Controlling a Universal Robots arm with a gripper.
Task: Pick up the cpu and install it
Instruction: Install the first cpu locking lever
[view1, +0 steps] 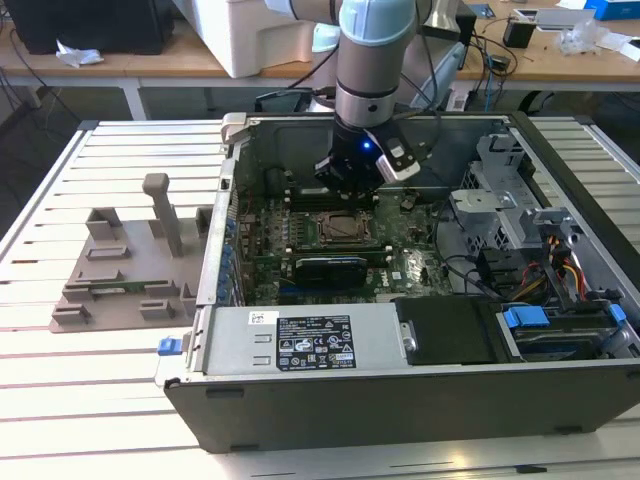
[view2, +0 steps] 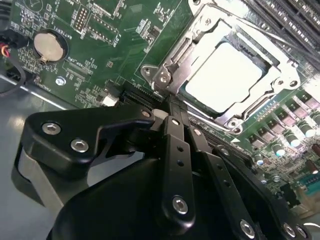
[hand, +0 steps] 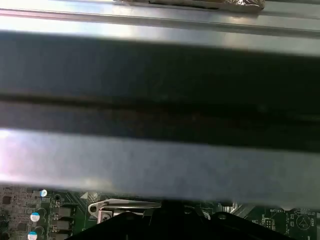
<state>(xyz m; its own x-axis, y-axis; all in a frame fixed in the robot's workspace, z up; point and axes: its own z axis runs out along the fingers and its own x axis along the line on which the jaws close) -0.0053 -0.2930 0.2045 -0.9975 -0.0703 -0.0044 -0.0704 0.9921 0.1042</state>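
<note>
The cpu (view2: 225, 75), a flat square chip with a shiny silver top, lies in the motherboard socket (view1: 335, 228) inside the open computer case, with the metal retention frame (view2: 170, 65) around it. My gripper (view2: 172, 107) hangs just beside the socket's edge, its black fingers (view2: 176, 150) drawn together with nothing between them. In the exterior view the gripper (view1: 347, 188) sits low in the case, just behind the socket. The first wrist view looks along the case wall (hand: 160, 155), with a strip of the socket frame (hand: 125, 206) below it.
A black expansion card (view1: 330, 268) lies in front of the socket. The power supply (view1: 300, 340) fills the case's front, and the drive cage and cables (view1: 520, 220) stand on the exterior view's right. A grey plastic block with posts (view1: 130, 270) stands outside on the exterior view's left. A coin battery (view2: 49, 45) sits on the board.
</note>
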